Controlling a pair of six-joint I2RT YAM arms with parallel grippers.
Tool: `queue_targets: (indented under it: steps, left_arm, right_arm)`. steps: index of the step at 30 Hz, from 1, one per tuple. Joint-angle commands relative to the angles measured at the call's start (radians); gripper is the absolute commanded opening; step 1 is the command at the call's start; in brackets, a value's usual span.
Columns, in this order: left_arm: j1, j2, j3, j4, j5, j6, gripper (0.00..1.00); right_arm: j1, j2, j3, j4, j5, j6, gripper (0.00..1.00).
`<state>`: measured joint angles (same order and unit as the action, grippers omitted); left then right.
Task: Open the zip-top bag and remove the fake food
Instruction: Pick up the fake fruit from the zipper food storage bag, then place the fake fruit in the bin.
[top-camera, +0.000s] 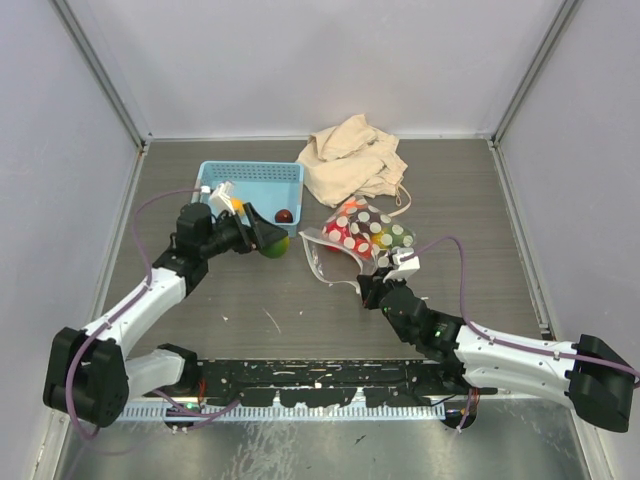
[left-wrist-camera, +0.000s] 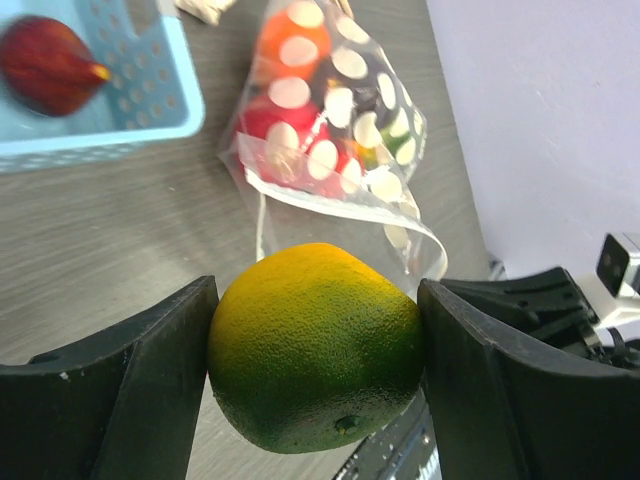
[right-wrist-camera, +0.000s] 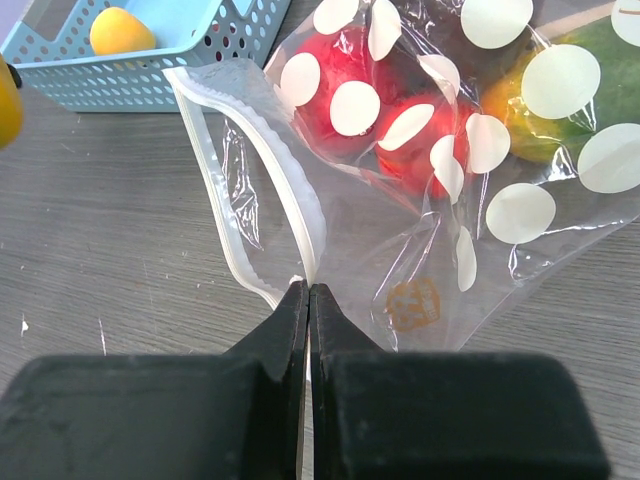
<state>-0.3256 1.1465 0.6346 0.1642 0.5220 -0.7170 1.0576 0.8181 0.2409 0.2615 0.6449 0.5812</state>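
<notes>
Right wrist view: zip-top bag (right-wrist-camera: 430, 200) cut off at 12 and 3 o'clock edges; blue basket (right-wrist-camera: 190, 60) cropped at 12; yellow fruit (right-wrist-camera: 6, 100) only sliver at 9 o'clock edge. Left wrist view: blue basket, maroon fruit (left-wrist-camera: 45, 62) blurred, cropped at 11 o'clock. Top view: right gripper (top-camera: 362, 286) pinch on zip-top bag too small to resolve.

One zip-top bag (top-camera: 365, 232), one light blue basket (top-camera: 255, 172) and one beige cloth bag (top-camera: 352, 160) lie on the desk (top-camera: 300, 320). Fake food (right-wrist-camera: 315, 135) inside the zip-top bag: at least four pieces, two red, one orange, one green; the dots hide the full count. Outside it, three: one yellow-green fruit (left-wrist-camera: 318, 345), one maroon piece (top-camera: 284, 215), one yellow piece (right-wrist-camera: 120, 30). Two grippers: left gripper (top-camera: 268, 241), right gripper (right-wrist-camera: 308, 300).
</notes>
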Motion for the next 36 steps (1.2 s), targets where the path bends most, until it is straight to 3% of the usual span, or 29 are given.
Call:
queue_targets:
  steps: [1, 9, 21, 30, 36]
  left_arm:
    - [0.056, -0.045, 0.067, -0.102, -0.079, 0.078, 0.20]
    - [0.109, 0.006, 0.141, -0.115, -0.215, 0.074, 0.20]
    - [0.129, 0.230, 0.337, -0.150, -0.376, 0.076, 0.19]
    - [0.130, 0.411, 0.469, -0.181, -0.426, 0.064, 0.20]
    - [0.130, 0.522, 0.581, -0.239, -0.438, 0.074, 0.26]
  right_arm:
    - [-0.004, -0.006, 0.000, 0.048, 0.002, 0.003, 0.01]
    - [-0.003, -0.002, 0.000, 0.051, -0.003, 0.006, 0.01]
    - [-0.003, 0.005, 0.002, 0.048, -0.008, 0.004, 0.02]
    - [-0.002, 0.010, 0.003, 0.050, -0.007, 0.003, 0.02]
    - [-0.004, 0.011, 0.006, 0.047, -0.006, 0.003, 0.02]
